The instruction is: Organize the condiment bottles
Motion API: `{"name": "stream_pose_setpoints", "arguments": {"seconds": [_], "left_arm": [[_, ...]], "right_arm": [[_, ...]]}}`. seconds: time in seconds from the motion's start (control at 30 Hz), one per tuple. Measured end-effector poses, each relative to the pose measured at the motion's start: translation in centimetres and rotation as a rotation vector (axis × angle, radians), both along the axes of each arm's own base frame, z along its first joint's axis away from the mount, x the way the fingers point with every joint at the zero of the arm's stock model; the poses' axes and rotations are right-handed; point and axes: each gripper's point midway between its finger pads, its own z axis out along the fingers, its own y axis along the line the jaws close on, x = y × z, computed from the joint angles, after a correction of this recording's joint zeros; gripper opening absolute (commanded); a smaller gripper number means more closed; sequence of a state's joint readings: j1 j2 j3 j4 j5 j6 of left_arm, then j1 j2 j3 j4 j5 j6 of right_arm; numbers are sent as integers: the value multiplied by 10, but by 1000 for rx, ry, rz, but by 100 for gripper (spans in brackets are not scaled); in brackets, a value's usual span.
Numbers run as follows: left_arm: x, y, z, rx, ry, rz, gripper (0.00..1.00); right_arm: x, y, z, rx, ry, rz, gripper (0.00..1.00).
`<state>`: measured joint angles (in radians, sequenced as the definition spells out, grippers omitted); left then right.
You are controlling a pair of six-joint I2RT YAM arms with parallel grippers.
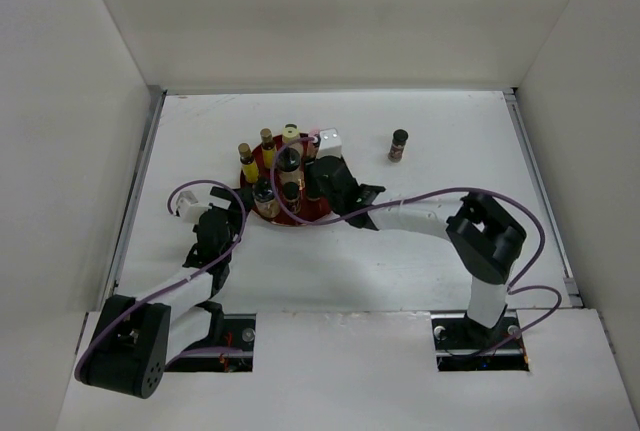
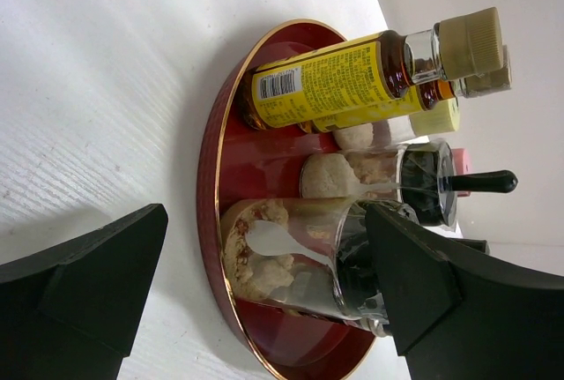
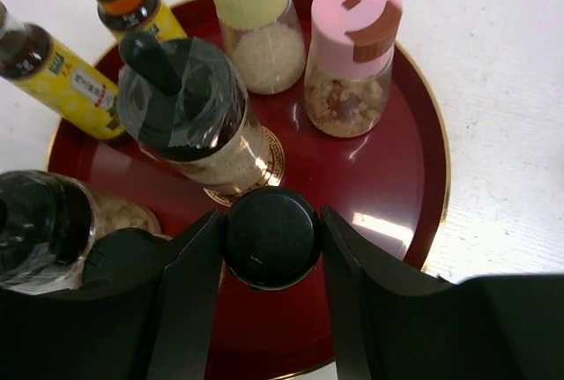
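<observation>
A round red tray [image 1: 303,218] holds several condiment bottles: two slim yellow ones [image 3: 75,80], a cream yellow-lidded one [image 3: 251,10], a pink-lidded one [image 3: 352,54] and black-lidded jars [image 3: 189,111]. My right gripper [image 3: 271,239] is over the tray [image 3: 388,186], shut on the black cap of a small dark bottle [image 3: 271,237] that stands upright. My left gripper [image 2: 264,230] is open at the tray's left rim [image 2: 207,177], its fingers on either side of a clear jar with a spoon [image 2: 291,257]. One dark bottle [image 1: 398,144] stands alone on the table to the right.
White walls enclose the table on the left, back and right. A purple cable [image 1: 430,193] loops over the right arm and another over the left arm. The bottles on the tray stand close together around my right gripper [image 1: 305,189].
</observation>
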<state>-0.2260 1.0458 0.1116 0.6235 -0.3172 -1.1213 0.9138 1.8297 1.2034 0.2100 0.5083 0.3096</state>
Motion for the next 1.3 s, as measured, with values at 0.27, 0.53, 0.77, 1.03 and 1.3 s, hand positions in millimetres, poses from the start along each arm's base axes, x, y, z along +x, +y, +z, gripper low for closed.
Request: {"name": "stream_pose_setpoints", "arguments": {"seconds": [0.27,0.53,0.77,1.03,1.3], "left_arm": [[0,-1,-2,2,6,-4,100],[0,-1,-2,2,7,-3,100],[0,-1,-2,3,7,-1,100],[0,2,10,1,-34,10,100],[0,3,14,3,-43,19,100]], "right_arm": [[2,1,-15,-34,0,-18,46],[3,2,-14,-18,-12,-24,78],[-5,-8,-7,-14,-17,-23,88],[0,-62,63,99,-110,-83,71],[63,-196,52,83,-103,-398,42]]}}
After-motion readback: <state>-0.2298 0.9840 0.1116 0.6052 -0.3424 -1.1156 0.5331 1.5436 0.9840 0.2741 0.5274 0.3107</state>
